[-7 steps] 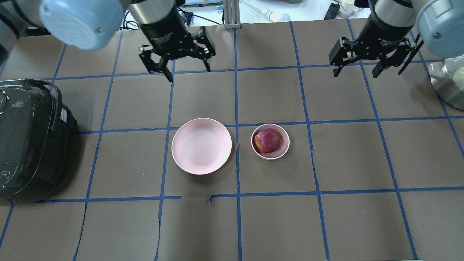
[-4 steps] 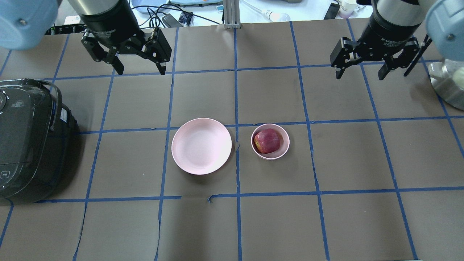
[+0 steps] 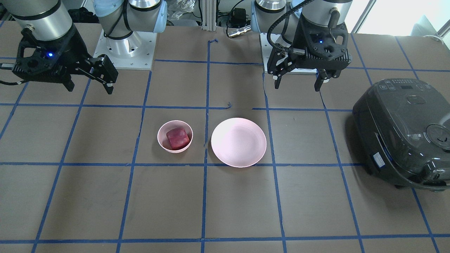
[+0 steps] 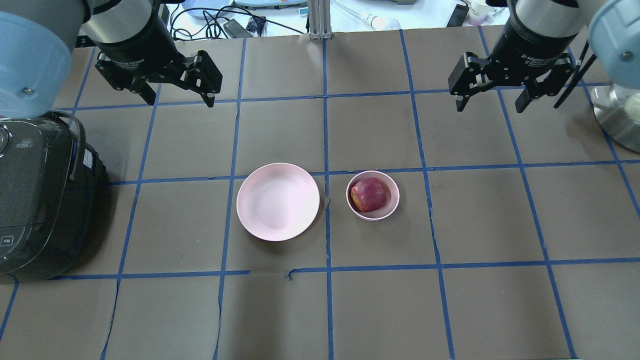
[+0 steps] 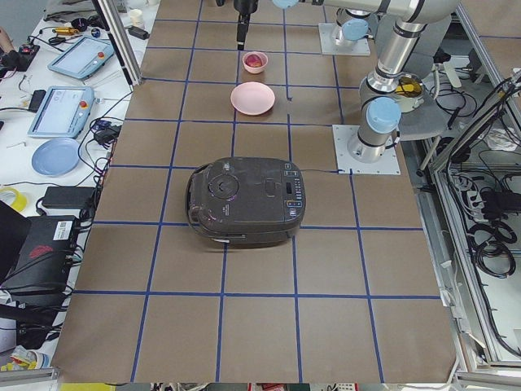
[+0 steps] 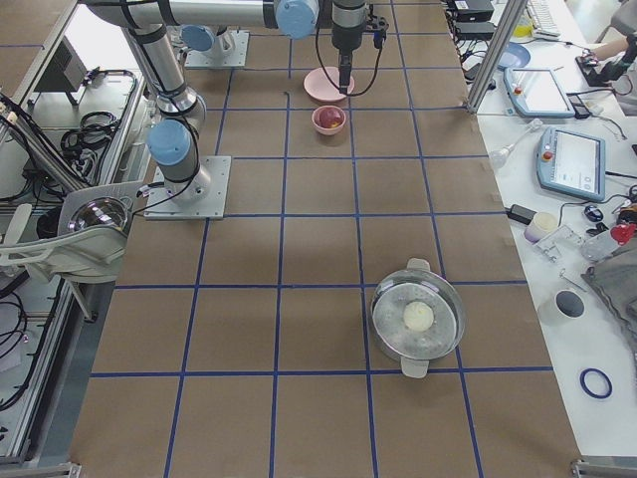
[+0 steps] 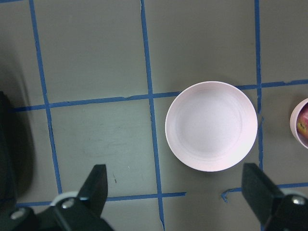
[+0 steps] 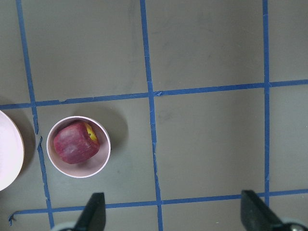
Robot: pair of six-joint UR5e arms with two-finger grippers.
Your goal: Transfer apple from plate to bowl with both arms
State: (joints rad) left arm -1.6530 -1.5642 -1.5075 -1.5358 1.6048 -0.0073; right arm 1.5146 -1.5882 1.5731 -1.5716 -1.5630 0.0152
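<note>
The dark red apple (image 4: 369, 194) lies inside the small pink bowl (image 4: 393, 202) just right of table centre; it also shows in the right wrist view (image 8: 73, 143) and front view (image 3: 177, 137). The wide pink plate (image 4: 278, 201) is empty, to the left of the bowl. My left gripper (image 4: 177, 99) is open and empty, high above the far left of the table. My right gripper (image 4: 490, 105) is open and empty, high above the far right. Both are well clear of the dishes.
A black rice cooker (image 4: 40, 195) stands at the left edge. A steel pot (image 4: 617, 117) with a pale round thing in it sits at the right edge. Blue tape lines grid the brown table cover.
My left gripper has swung left, from near the centre line to the far left, staying open. The right gripper barely moved. Apple, bowl and plate have not moved.
</note>
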